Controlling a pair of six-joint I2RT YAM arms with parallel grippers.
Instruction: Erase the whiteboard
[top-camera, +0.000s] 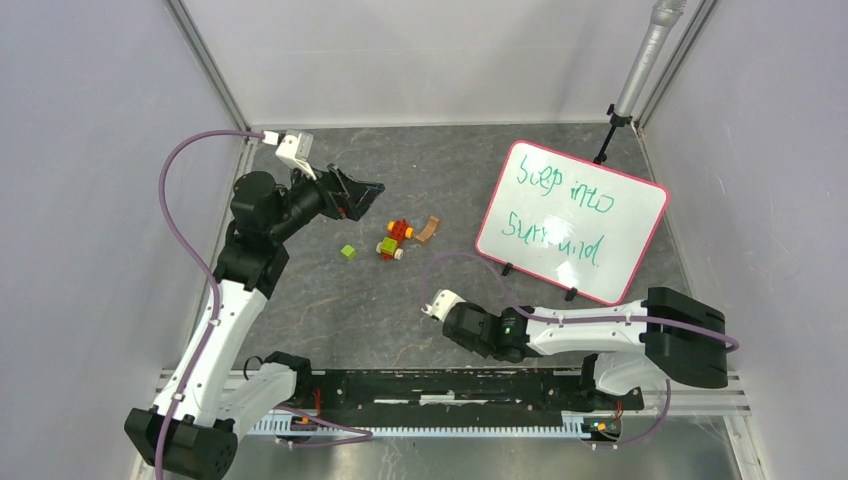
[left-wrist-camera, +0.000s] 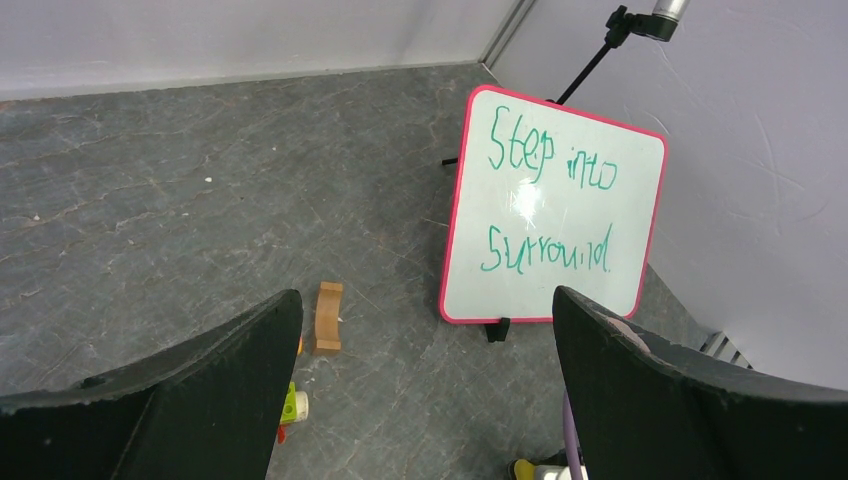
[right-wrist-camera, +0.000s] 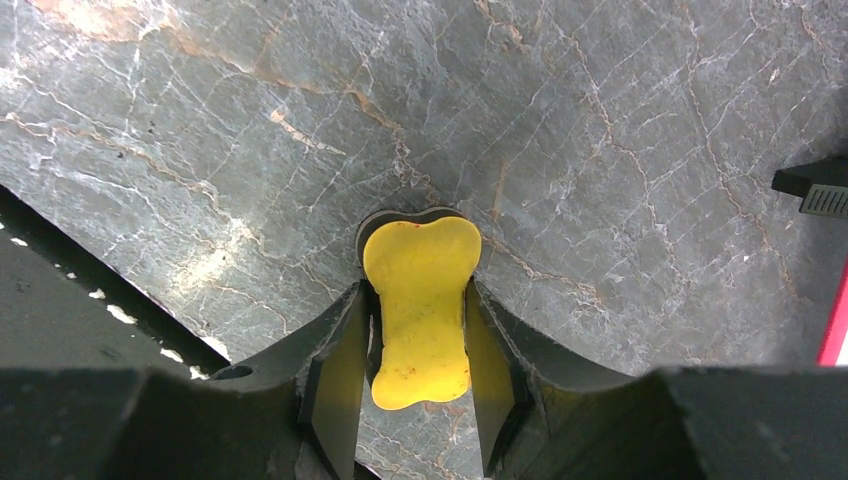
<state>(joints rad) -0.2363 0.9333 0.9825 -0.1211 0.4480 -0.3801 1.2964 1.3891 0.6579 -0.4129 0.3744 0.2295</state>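
Top external: the worktop (top-camera: 380, 300) carries the whiteboard (top-camera: 570, 220) near its far right corner, propped on small black feet, green writing unwiped. Left jaws spread wide and empty, toward the far left corner. Right jaws pinch the waist of a yellow eraser (right-wrist-camera: 420, 310) lying toward the front edge.

Risk: wiping pressure may tip or slide the unbraced board, and the narrow pinch may let the eraser twist.

Only the right wrist view shows the eraser clearly; overhead, the wrist hides it. Left wrist view shows the writing most legibly.
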